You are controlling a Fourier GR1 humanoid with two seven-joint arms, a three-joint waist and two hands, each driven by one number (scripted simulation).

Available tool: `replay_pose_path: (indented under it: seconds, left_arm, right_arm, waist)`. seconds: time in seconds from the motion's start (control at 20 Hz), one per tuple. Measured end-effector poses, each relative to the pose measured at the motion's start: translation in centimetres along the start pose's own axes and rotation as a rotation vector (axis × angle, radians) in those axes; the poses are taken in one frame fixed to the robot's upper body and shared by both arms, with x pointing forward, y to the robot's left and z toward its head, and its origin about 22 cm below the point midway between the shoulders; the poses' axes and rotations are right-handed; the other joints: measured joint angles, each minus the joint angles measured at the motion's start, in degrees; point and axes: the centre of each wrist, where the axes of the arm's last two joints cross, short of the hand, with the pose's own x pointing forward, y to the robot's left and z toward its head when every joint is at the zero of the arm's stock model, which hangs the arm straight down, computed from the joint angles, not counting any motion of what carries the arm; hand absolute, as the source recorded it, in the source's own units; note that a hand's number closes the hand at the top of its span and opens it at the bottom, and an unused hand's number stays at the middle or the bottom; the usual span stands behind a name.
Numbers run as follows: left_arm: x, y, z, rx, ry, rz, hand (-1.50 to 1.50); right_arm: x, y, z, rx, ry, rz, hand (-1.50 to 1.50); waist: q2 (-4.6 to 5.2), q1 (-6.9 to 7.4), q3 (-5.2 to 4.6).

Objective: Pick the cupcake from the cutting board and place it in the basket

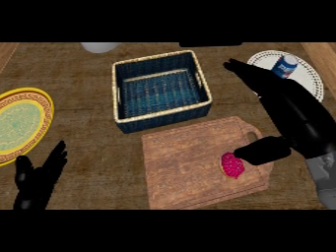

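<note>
Right hand (298, 118) open wide, thumb at cupcake (233, 166) on cutting board (188, 162), apparently set to grasp it for the basket (163, 113); left hand (36, 182) rests open.

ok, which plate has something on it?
The white plate at upper right: a blue-and-white container stands on it. The yellow-rimmed plate at left carries nothing.

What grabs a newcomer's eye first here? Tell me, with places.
The pink cupcake stands out at the right of the cutting board, the thumb of the black right hand close beside it. Behind the board stands a blue basket, and a yellow-rimmed plate lies at the far left.
</note>
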Motion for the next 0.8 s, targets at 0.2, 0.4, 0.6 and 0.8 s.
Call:
replay_pose_path:
  seconds: [0.2, 0.4, 0.6, 0.8]
  left_arm:
    - [0.2, -0.1, 0.0, -0.002, 0.002, -0.003, 0.0]
    - [0.2, -0.1, 0.0, -0.005, -0.005, -0.008, 0.0]
    - [0.5, -0.3, -0.3, -0.017, 0.003, -0.004, 0.0]
    - [0.4, -0.6, -0.4, -0.031, -0.014, -0.007, 0.0]
  right_arm:
    - [1.3, -4.0, 1.5, 0.136, 0.054, 0.104, -1.5]
    - [1.9, -7.2, 2.5, 0.27, 0.102, 0.166, -1.5]
    - [1.9, -9.8, 3.5, 0.344, 0.111, 0.179, -1.5]
    - [1.9, -10.6, 4.4, 0.386, 0.121, 0.176, -1.5]
  waist:
    - [0.17, 0.01, 0.03]
    - [0.39, 0.42, 0.03]
    - [0.65, 0.87, 0.16]
    - [0.83, 1.45, 0.23]
